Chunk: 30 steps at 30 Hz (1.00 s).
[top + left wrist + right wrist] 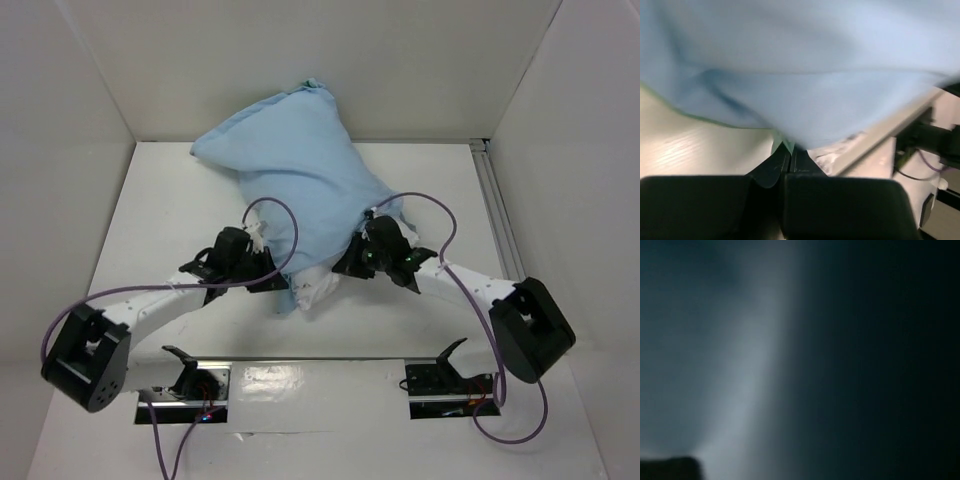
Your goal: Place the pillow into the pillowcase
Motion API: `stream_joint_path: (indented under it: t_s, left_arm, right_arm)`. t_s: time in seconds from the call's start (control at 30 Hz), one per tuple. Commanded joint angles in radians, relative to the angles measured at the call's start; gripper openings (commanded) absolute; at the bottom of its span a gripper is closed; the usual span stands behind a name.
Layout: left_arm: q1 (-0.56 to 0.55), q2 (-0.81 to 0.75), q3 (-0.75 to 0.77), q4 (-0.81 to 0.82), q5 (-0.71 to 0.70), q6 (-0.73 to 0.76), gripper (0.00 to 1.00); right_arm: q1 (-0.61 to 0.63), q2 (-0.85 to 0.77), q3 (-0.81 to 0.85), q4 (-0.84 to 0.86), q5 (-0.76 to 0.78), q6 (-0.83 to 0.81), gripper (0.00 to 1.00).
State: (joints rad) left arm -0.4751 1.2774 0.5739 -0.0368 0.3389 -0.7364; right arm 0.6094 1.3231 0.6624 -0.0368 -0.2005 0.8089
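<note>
Pillow (313, 287) sat mostly in pillowcase (290, 170), white end out. Left gripper (788, 151) was pinched shut on pillowcase edge; right gripper (368, 245) was buried, grip unclear. Next likely needed: pull edge over end.

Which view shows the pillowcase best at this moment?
Top external: nearly the whole blue pillowcase shows, with the white pillow poking out at its near end. Left wrist gives only a blurred blue fold pinched in the left tool. Right wrist is dark blur.

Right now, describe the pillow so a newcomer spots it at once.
On the white table lies a big light blue cloth pillowcase, stuffed full. At its near open end, plump white fabric pokes out: the pillow, the only white cloth amid blue.
</note>
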Motion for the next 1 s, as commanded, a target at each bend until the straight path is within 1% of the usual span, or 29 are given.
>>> stream_joint_path:
  t_s: [0.0, 0.03, 0.07, 0.1, 0.13, 0.17, 0.2, 0.23, 0.3, 0.33, 0.37, 0.43, 0.47, 0.53, 0.57, 0.6, 0.67, 0.7, 0.8, 0.97]
  left_arm:
    - [-0.031, -0.147, 0.128, -0.078, 0.075, 0.015, 0.0]
    - [-0.031, -0.198, 0.151, -0.093, 0.089, 0.015, 0.0]
    - [-0.042, -0.22, 0.177, -0.103, 0.107, 0.015, 0.0]
    - [-0.042, -0.237, 0.231, -0.103, 0.144, -0.01, 0.0]
    - [-0.051, -0.248, 0.259, -0.103, 0.161, -0.024, 0.0]
    - [-0.051, -0.248, 0.292, -0.092, 0.181, -0.037, 0.0]
    - [-0.062, -0.236, 0.37, -0.083, 0.227, -0.046, 0.0]
    - [-0.071, -0.219, 0.417, -0.069, 0.248, -0.046, 0.0]
    - [-0.083, -0.164, 0.501, -0.045, 0.29, -0.057, 0.0]
    - [-0.094, -0.15, 0.573, -0.032, 0.316, -0.069, 0.0]
    - [-0.117, -0.138, 0.599, -0.019, 0.333, -0.084, 0.0]
    - [-0.141, -0.119, 0.639, 0.035, 0.365, -0.122, 0.0]
    - [-0.152, -0.119, 0.639, 0.057, 0.374, -0.139, 0.0]
    - [-0.168, -0.119, 0.639, 0.127, 0.383, -0.179, 0.0]
    - [-0.178, -0.131, 0.614, 0.161, 0.396, -0.222, 0.0]
    - [-0.187, -0.147, 0.604, 0.188, 0.396, -0.241, 0.0]
    - [-0.201, -0.159, 0.59, 0.219, 0.406, -0.277, 0.0]
    - [-0.201, -0.171, 0.577, 0.219, 0.407, -0.278, 0.0]
    - [-0.224, -0.182, 0.563, 0.209, 0.417, -0.29, 0.0]
    - [-0.247, -0.214, 0.485, 0.135, 0.39, -0.256, 0.0]
  right_arm:
    - [0.007, 0.07, 0.17, 0.062, 0.1, -0.059, 0.02]
    - [-0.003, 0.07, 0.253, 0.033, 0.139, -0.072, 0.0]
    - [-0.013, 0.07, 0.294, 0.023, 0.151, -0.089, 0.0]
    - [-0.039, 0.07, 0.339, 0.023, 0.164, -0.118, 0.0]
    - [-0.052, 0.044, 0.432, 0.014, 0.173, -0.132, 0.0]
    - [-0.066, 0.044, 0.484, 0.014, 0.173, -0.146, 0.0]
    - [-0.086, 0.035, 0.54, 0.002, 0.188, -0.172, 0.0]
    - [-0.086, 0.034, 0.643, -0.012, 0.199, -0.186, 0.0]
    - [-0.086, 0.034, 0.725, -0.012, 0.211, -0.211, 0.0]
    - [-0.086, 0.034, 0.752, -0.012, 0.211, -0.211, 0.0]
    - [-0.086, 0.034, 0.767, -0.012, 0.201, -0.211, 0.0]
    - [-0.05, 0.056, 0.732, -0.003, 0.2, -0.199, 0.0]
    - [-0.04, 0.08, 0.651, 0.021, 0.2, -0.185, 0.0]
    - [-0.019, 0.119, 0.544, 0.066, 0.188, -0.148, 0.0]
    - [-0.019, 0.173, 0.44, 0.115, 0.175, -0.092, 0.0]
    - [-0.019, 0.203, 0.393, 0.145, 0.132, -0.061, 0.0]
    - [-0.019, 0.249, 0.295, 0.198, 0.104, 0.004, 0.0]
    - [-0.019, 0.272, 0.274, 0.24, 0.086, 0.019, 0.0]
    - [-0.019, 0.272, 0.249, 0.267, 0.085, 0.029, 0.0]
    - [-0.028, 0.254, 0.278, 0.227, 0.108, 0.003, 0.0]
